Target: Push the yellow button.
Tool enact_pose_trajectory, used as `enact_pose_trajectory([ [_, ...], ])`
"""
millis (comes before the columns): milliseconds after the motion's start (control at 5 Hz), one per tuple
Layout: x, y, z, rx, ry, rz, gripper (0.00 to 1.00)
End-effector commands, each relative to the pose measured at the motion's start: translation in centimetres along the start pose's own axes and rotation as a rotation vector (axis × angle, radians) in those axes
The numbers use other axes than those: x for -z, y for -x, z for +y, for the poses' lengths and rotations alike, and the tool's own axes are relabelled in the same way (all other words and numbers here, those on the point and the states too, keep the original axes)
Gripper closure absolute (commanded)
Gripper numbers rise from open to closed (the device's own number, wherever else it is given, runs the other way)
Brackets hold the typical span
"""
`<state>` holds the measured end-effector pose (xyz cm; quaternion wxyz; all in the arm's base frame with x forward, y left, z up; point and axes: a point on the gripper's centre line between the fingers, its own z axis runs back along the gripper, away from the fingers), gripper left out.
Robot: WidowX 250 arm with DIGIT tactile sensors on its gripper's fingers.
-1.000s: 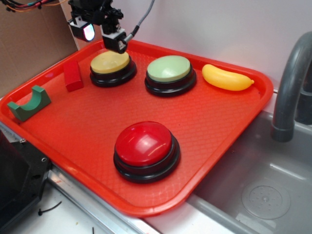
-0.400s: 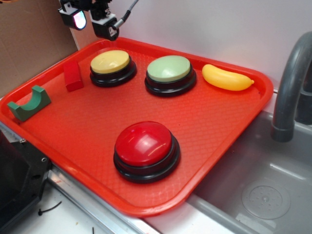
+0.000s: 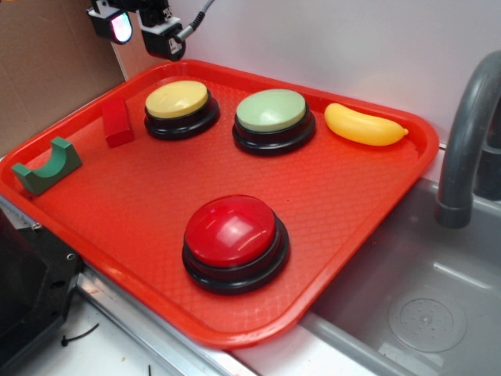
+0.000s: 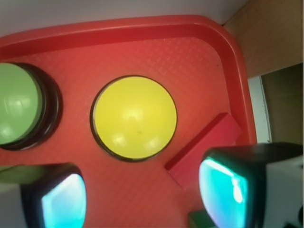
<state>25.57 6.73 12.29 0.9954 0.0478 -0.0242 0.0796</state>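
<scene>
The yellow button (image 3: 177, 99) is a pale-yellow dome on a black base at the back left of the red tray (image 3: 352, 204). In the wrist view it (image 4: 134, 116) lies ahead of the fingers, untouched. My gripper (image 3: 142, 33) hangs above the tray's back left corner, up and to the left of the button and clear of it. Its jaws stand apart with nothing between them. In the wrist view the gripper (image 4: 142, 199) shows two glowing teal pads (image 4: 64, 202) at the bottom corners.
A pale-green button (image 3: 272, 110) sits right of the yellow one, a larger red button (image 3: 232, 231) in front. A yellow banana (image 3: 364, 125), a red block (image 3: 117, 121) and a green arch block (image 3: 47, 166) lie on the tray. A sink and grey faucet (image 3: 466, 133) are at right.
My gripper has risen from just over the yellow button's back edge and moved up and left, away from it. The button and the other things have not moved.
</scene>
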Motion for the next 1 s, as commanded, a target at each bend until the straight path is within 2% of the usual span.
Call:
enact_pose_trajectory([
  [0, -3.3, -1.0, 0.7, -0.014, 0.002, -0.083, 0.00],
  [600, -4.5, -0.6, 0.7, -0.026, 0.000, -0.109, 0.00],
  [800, -5.4, 0.0, 0.8, -0.019, 0.023, -0.122, 0.00],
])
